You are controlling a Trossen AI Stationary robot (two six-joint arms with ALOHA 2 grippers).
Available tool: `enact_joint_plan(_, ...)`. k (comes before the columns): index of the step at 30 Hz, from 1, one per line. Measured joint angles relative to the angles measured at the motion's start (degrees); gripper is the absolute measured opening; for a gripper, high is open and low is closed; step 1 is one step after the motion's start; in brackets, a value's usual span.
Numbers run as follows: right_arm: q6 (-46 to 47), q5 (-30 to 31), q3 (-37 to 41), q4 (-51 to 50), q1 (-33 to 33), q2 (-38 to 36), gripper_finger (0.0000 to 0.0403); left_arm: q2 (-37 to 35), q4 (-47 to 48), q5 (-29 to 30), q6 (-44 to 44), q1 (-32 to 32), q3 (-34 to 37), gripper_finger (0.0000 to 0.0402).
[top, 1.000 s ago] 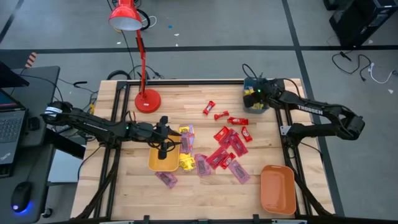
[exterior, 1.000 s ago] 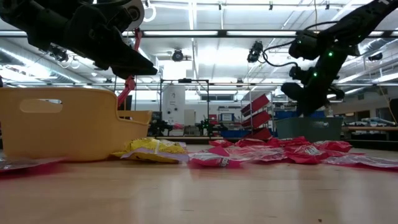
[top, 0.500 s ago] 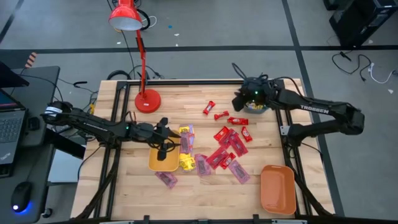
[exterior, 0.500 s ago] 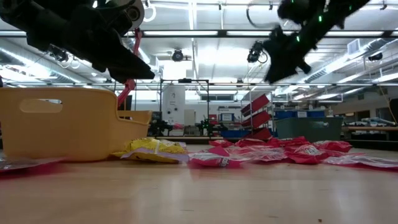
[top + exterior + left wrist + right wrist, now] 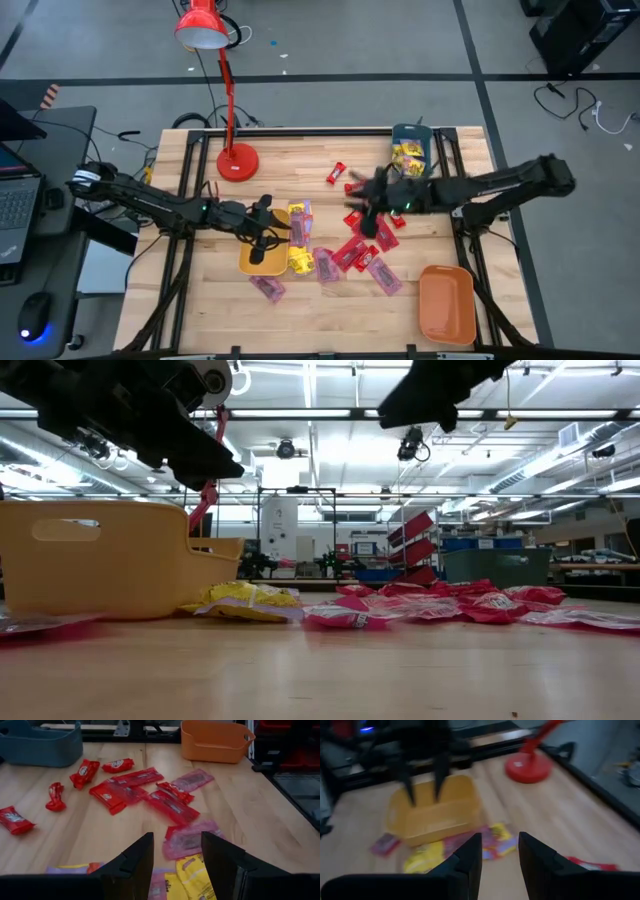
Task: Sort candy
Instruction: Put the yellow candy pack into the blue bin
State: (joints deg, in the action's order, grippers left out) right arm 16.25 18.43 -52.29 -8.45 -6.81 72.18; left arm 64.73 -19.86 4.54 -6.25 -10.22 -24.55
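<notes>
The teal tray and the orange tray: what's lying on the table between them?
In the high view, red candies lie between the teal tray and the orange tray, with a pinkish one nearest the orange tray. The right gripper hangs over them.

Red lamp [image 5: 205, 40], trays, perhaps three

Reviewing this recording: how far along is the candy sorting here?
Early. Done: a few yellow packets lie in the teal tray. In hand: nothing; the right gripper and left gripper are both open and empty. Left: the red candies on the table, orange tray unfilled.
</notes>
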Motion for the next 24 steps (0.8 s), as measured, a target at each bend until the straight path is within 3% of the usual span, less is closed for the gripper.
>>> enact_joint_plan(6, -0.8, 1.0, 0.0, 9.8, -5.5, 9.1, 0.0114, 0.0, 1.2, -1.0, 2.8, -0.1, -4.6, 0.0168)
enact_joint_plan(12, -1.4, 1.5, -1.0, 15.8, -9.9, 17.9, 0.0114, 0.0, 11.1, 0.0, 6.3, -0.1, -10.6, 0.0168)
enact_joint_plan(18, -4.2, 6.2, -12.6, 6.9, -13.4, 27.8, 0.0114, 0.0, 19.8, 2.8, 7.7, -0.1, -12.9, 0.0168)
enact_joint_plan(24, -3.6, 7.5, -25.3, -8.3, -14.5, 36.4, 0.0114, -1.0, 20.0, 2.2, 7.1, -1.4, -12.9, 0.0168)
